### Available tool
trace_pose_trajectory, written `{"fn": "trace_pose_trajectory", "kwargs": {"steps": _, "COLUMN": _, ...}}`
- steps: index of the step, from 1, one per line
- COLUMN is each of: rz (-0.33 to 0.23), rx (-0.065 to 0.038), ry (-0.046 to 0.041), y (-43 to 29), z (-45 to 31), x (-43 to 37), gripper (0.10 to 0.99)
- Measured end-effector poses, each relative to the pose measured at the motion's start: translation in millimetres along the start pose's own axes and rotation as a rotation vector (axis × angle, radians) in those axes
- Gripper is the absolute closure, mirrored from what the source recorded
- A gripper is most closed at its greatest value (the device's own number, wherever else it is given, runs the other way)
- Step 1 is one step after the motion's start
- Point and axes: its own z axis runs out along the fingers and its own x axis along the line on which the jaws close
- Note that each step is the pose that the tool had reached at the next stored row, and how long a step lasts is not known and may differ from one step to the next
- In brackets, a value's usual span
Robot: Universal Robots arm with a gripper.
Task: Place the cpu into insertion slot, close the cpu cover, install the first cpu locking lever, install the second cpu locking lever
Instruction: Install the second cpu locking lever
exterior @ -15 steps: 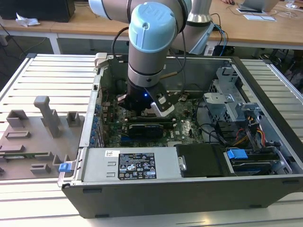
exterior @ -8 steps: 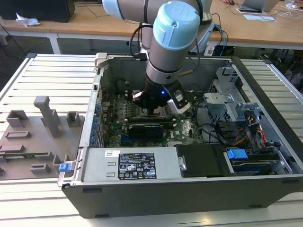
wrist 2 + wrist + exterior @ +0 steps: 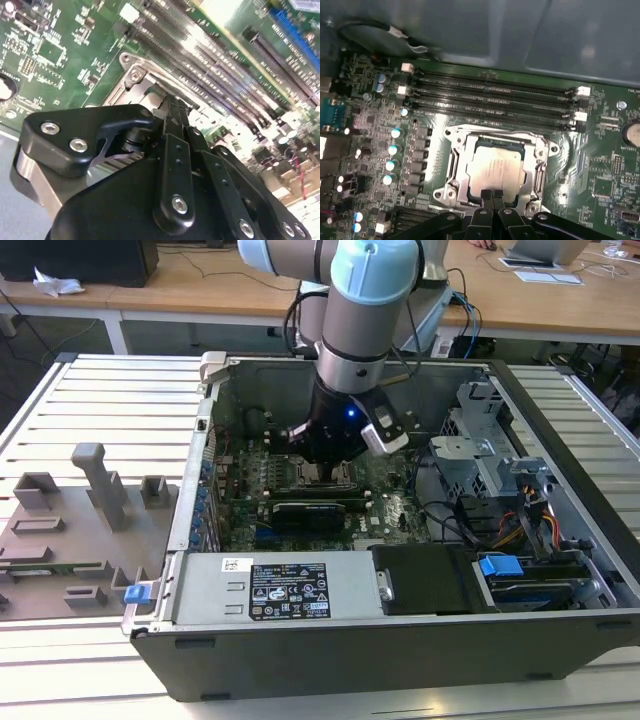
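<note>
Gripper [image 3: 493,196], fingers pressed together and holding nothing, is hovering just over the near edge of the insertion slot [image 3: 451,170]. Within that slot the cpu [image 3: 495,167] is already lying seated, with the cpu cover [image 3: 539,172] seemingly lying closed around it; whether either locking lever is latched, I cannot tell.

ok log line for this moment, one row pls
stage: cpu in insertion slot | cpu cover down over it | gripper shut at cover's edge | holding: nothing
</note>
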Motion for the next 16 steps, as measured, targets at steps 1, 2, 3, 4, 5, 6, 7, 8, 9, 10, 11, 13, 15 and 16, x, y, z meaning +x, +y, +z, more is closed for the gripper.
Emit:
{"fn": "trace_pose_trajectory", "kwargs": {"steps": 1, "rz": 0.001, "rx": 0.017, "ry": 0.0024, "y": 6.4, "z": 0.3, "x": -0.9, "gripper": 0.980}}
{"fn": "trace_pose_trajectory", "kwargs": {"steps": 2, "rz": 0.002, "rx": 0.022, "ry": 0.0032, "y": 8.7, "z": 0.0, "x": -1.2, "gripper": 0.980}}
{"fn": "trace_pose_trajectory", "kwargs": {"steps": 3, "rz": 0.002, "rx": 0.023, "ry": 0.0035, "y": 9.0, "z": -1.5, "x": -1.1, "gripper": 0.980}}
{"fn": "trace_pose_trajectory", "kwargs": {"steps": 4, "rz": 0.002, "rx": 0.023, "ry": 0.0033, "y": 9.4, "z": -6.7, "x": -0.8, "gripper": 0.980}}
{"fn": "trace_pose_trajectory", "kwargs": {"steps": 5, "rz": 0.002, "rx": 0.022, "ry": 0.0031, "y": 9.8, "z": -15.2, "x": -0.3, "gripper": 0.980}}
{"fn": "trace_pose_trajectory", "kwargs": {"steps": 6, "rz": 0.002, "rx": 0.022, "ry": 0.0031, "y": 10.2, "z": -23.7, "x": 0.2, "gripper": 0.980}}
{"fn": "trace_pose_trajectory", "kwargs": {"steps": 7, "rz": 0.002, "rx": 0.022, "ry": 0.0032, "y": 10.7, "z": -30.5, "x": 0.6, "gripper": 0.980}}
{"fn": "trace_pose_trajectory", "kwargs": {"steps": 8, "rz": 0.002, "rx": 0.022, "ry": 0.0031, "y": 11.5, "z": -41.0, "x": 1.3, "gripper": 0.980}}
{"fn": "trace_pose_trajectory", "kwargs": {"steps": 9, "rz": 0.002, "rx": 0.022, "ry": 0.0032, "y": 12.1, "z": -48.2, "x": 1.7, "gripper": 0.980}}
{"fn": "trace_pose_trajectory", "kwargs": {"steps": 10, "rz": 0.002, "rx": 0.022, "ry": 0.0032, "y": 12.2, "z": -49.9, "x": 1.8, "gripper": 0.980}}
{"fn": "trace_pose_trajectory", "kwargs": {"steps": 11, "rz": 0.002, "rx": 0.022, "ry": 0.0031, "y": 12.2, "z": -50.1, "x": 1.8, "gripper": 0.980}}
{"fn": "trace_pose_trajectory", "kwargs": {"steps": 13, "rz": 0.002, "rx": 0.022, "ry": 0.0031, "y": 12.3, "z": -50.1, "x": 1.8, "gripper": 0.980}}
{"fn": "trace_pose_trajectory", "kwargs": {"steps": 15, "rz": 0.002, "rx": 0.022, "ry": 0.0032, "y": 12.2, "z": -50.2, "x": 1.8, "gripper": 0.980}}
{"fn": "trace_pose_trajectory", "kwargs": {"steps": 16, "rz": 0.002, "rx": 0.022, "ry": 0.0032, "y": 12.2, "z": -50.2, "x": 1.8, "gripper": 0.980}}
